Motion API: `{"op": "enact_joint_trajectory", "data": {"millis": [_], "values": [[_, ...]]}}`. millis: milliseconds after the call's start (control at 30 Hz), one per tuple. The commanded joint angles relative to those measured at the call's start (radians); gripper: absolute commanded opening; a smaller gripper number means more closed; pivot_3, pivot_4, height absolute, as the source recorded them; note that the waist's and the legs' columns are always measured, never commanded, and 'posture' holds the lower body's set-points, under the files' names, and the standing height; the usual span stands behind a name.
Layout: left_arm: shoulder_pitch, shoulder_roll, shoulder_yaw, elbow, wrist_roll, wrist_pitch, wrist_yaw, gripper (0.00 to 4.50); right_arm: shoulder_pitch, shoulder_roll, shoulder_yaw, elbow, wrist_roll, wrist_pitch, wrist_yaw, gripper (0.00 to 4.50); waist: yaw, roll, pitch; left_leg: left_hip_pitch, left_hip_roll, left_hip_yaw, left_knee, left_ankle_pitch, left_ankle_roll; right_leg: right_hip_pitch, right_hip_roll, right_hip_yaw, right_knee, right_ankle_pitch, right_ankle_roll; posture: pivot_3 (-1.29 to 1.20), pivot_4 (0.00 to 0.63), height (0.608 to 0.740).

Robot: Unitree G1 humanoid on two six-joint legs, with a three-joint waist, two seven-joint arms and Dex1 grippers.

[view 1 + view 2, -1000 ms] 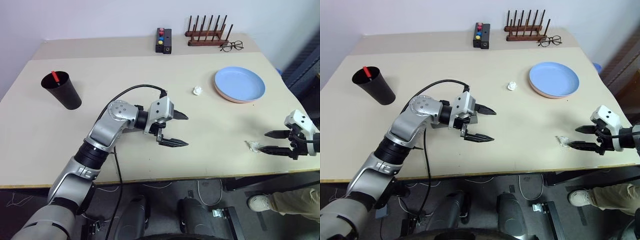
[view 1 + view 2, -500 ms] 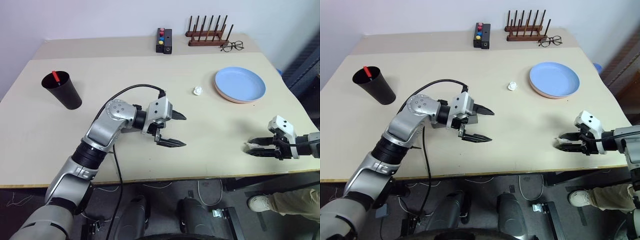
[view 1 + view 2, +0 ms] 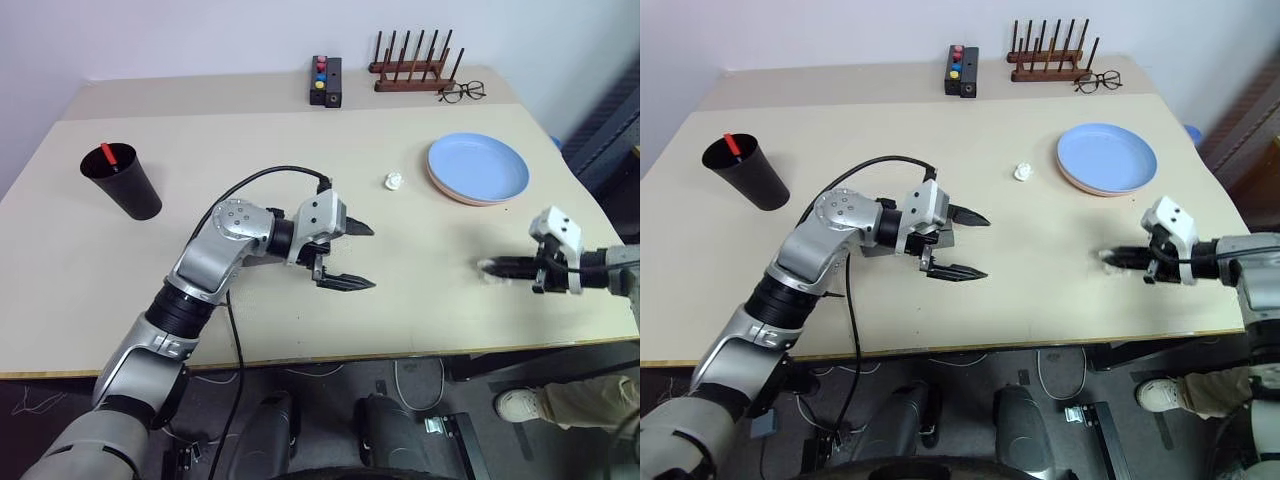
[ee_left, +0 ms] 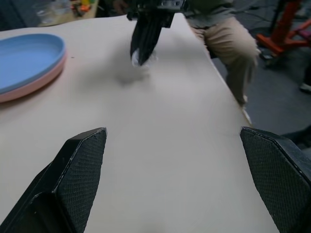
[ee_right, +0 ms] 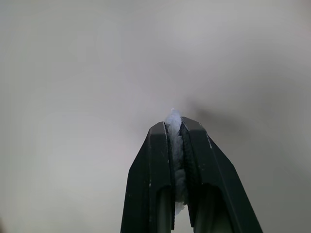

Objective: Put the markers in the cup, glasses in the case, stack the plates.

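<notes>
Nearest, at four o'clock, right tool (image 3: pixel 492 266) pinches a blurred white paper scrap (image 5: pixel 173 145); left tool (image 3: pixel 361 256) spread mid-tabletop (image 3: pixel 450 310). Blue plate (image 3: pixel 478 167) hides most of the pink plate (image 4: pixel 29 86) at two; black cup (image 3: pixel 123 180), marker (image 3: pixel 108 153) half-hidden, at ten.

The salmon pink plate (image 3: pixel 447 192) lay almost wholly hidden under the light blue plate (image 3: pixel 478 167), only a thin rim of it showing. In the black cup (image 3: pixel 123 181) just the red cap of one marker (image 3: pixel 108 154) rose above the rim, its body out of sight. The white scrap (image 5: pixel 174 145) pinched in the right gripper (image 5: pixel 176 127) was mostly covered by the fingers and too blurred to identify. A person's leg (image 4: pixel 224 44) was cut off by the frame edge.
</notes>
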State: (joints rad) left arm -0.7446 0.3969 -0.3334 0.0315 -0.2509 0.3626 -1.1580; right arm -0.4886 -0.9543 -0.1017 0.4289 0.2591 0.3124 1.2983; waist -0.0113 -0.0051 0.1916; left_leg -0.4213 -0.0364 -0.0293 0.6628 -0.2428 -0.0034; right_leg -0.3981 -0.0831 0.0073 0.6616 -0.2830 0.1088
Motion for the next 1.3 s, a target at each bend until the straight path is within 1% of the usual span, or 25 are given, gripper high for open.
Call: {"op": "enact_joint_trajectory", "data": {"millis": [33, 100, 233, 333, 500, 733, 833, 900, 1033, 1067, 1200, 1300], "values": [[-0.020, -0.020, 0.038, 0.011, 0.022, -0.001, 0.076, 4.50, -0.096, 0.036, -0.043, 0.059, 0.007, -0.084, -0.067, 0.06, 0.000, 0.000, 0.000, 0.000, 0.000, 0.000, 0.000, 0.000, 0.000, 0.000, 0.000, 0.000, 0.000, 0.000, 0.000, 0.00, 0.150, 0.740], [-0.024, -0.030, 0.042, 0.026, 0.035, 0.004, 0.117, 4.50, -0.157, 0.063, -0.044, 0.111, -0.002, -0.131, -0.104, 0.06, 0.002, 0.000, 0.000, 0.000, 0.000, 0.000, 0.000, 0.000, 0.000, 0.000, 0.000, 0.000, 0.000, 0.000, 0.000, 0.00, 0.150, 0.740], [-0.038, -0.061, 0.048, 0.067, 0.079, 0.015, 0.227, 4.50, -0.339, 0.138, -0.029, 0.333, -0.071, -0.314, -0.255, 0.06, -0.001, 0.000, 0.000, 0.000, -0.001, 0.000, 0.000, 0.000, 0.000, 0.000, 0.000, 0.000, 0.000, 0.000, 0.000, 0.00, 0.150, 0.740], [-0.040, -0.080, 0.057, 0.080, 0.098, 0.024, 0.290, 4.50, -0.431, 0.177, -0.011, 0.499, -0.134, -0.436, -0.369, 0.06, 0.000, 0.000, 0.000, -0.001, 0.000, 0.000, 0.000, 0.000, 0.000, -0.001, 0.000, 0.000, 0.000, 0.000, 0.000, 0.00, 0.150, 0.740], [-0.043, -0.119, 0.075, 0.070, 0.114, 0.064, 0.383, 4.50, -0.514, 0.224, 0.020, 0.700, -0.220, -0.547, -0.510, 0.06, 0.000, 0.000, 0.000, -0.001, -0.001, 0.000, 0.000, 0.002, -0.003, -0.001, 0.000, 0.000, 0.000, 0.000, 0.000, 0.00, 0.150, 0.740], [-0.035, -0.135, 0.096, 0.006, 0.105, 0.116, 0.439, 4.50, -0.542, 0.261, 0.031, 0.804, -0.263, -0.573, -0.549, 0.06, -0.004, 0.000, 0.000, -0.001, -0.001, 0.001, -0.001, 0.002, -0.004, -0.002, 0.000, 0.001, 0.000, 0.000, 0.000, 0.00, 0.150, 0.740], [-0.025, -0.129, 0.098, -0.015, 0.106, 0.131, 0.444, 4.50, -0.546, 0.269, 0.039, 0.821, -0.277, -0.571, -0.533, 1.18, -0.005, 0.000, 0.000, -0.001, 0.000, 0.001, -0.001, 0.002, -0.004, -0.002, 0.000, 0.001, 0.000, 0.000, 0.000, 0.00, 0.150, 0.740], [-0.018, -0.121, 0.100, -0.025, 0.106, 0.140, 0.446, 4.50, -0.553, 0.273, 0.036, 0.824, -0.282, -0.578, -0.545, 2.14, -0.004, 0.000, 0.000, -0.001, 0.000, 0.001, -0.001, 0.002, -0.004, -0.002, 0.000, 0.001, 0.000, 0.000, 0.000, 0.00, 0.150, 0.740], [-0.014, -0.112, 0.104, -0.026, 0.106, 0.145, 0.448, 4.50, -0.568, 0.276, 0.027, 0.824, -0.283, -0.587, -0.557, 4.18, -0.004, 0.000, 0.000, -0.001, -0.001, 0.001, -0.001, 0.002, -0.004, -0.002, 0.000, 0.002, 0.000, 0.000, 0.001, 0.00, 0.150, 0.740], [-0.014, -0.111, 0.105, -0.026, 0.106, 0.147, 0.449, 4.50, -0.572, 0.276, 0.023, 0.822, -0.279, -0.589, -0.556, 4.47, -0.005, 0.000, 0.000, -0.001, -0.001, 0.001, -0.001, 0.002, -0.004, -0.002, 0.000, 0.002, 0.000, 0.000, 0.001, 0.00, 0.150, 0.740], [-0.020, -0.116, 0.109, -0.019, 0.104, 0.149, 0.458, 4.50, -0.586, 0.279, 0.010, 0.812, -0.266, -0.598, -0.549, 4.47, -0.004, 0.000, 0.000, -0.001, -0.001, 0.001, -0.001, 0.002, -0.004, -0.002, 0.001, 0.002, 0.000, 0.000, 0.001, 0.00, 0.150, 0.740], [-0.024, -0.121, 0.122, -0.011, 0.106, 0.149, 0.478, 4.50, -0.593, 0.300, -0.001, 0.782, -0.237, -0.595, -0.492, 4.47, -0.004, 0.000, 0.000, -0.001, -0.001, 0.001, -0.001, 0.002, -0.004, -0.002, 0.001, 0.002, 0.000, 0.000, 0.001, 0.00, 0.150, 0.740]]}}
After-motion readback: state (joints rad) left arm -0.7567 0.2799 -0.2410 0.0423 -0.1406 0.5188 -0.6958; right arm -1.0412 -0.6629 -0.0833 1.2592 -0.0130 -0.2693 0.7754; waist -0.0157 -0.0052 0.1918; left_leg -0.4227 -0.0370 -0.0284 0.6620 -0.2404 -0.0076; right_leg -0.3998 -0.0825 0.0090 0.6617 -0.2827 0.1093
